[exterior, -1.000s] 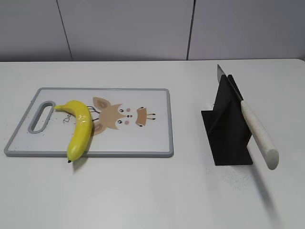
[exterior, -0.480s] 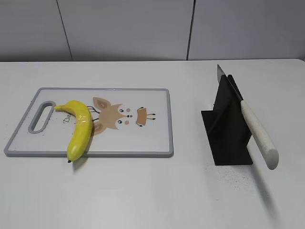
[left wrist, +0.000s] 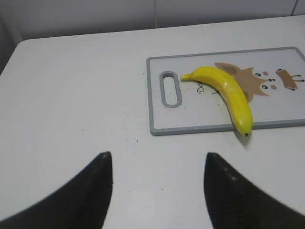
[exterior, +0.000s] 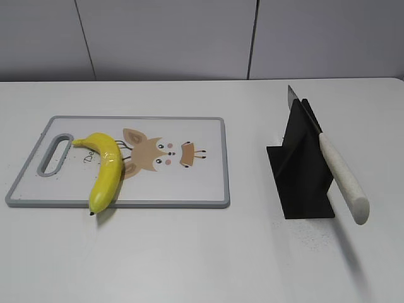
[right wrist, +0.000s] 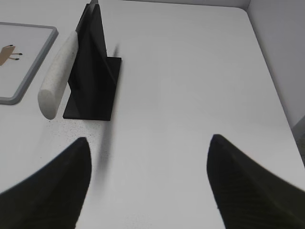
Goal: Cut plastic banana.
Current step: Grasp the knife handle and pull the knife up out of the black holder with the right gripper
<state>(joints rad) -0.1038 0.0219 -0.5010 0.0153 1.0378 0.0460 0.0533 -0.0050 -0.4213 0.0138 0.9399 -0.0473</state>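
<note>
Plastic banana [exterior: 104, 169] whole on left part of cutting board [exterior: 183, 189], dark tip past near edge.

White table [exterior: 202, 252] under everything; grey-rimmed cutting board with cartoon print at left, black knife stand [exterior: 302, 170] well apart at right, white-handled knife [exterior: 338, 173] slanted in it, handle toward near right. Left gripper [left wrist: 157, 191] spread wide, empty, above bare table near board's handle slot. Right gripper [right wrist: 147, 183] likewise spread wide, empty, near stand.
</note>
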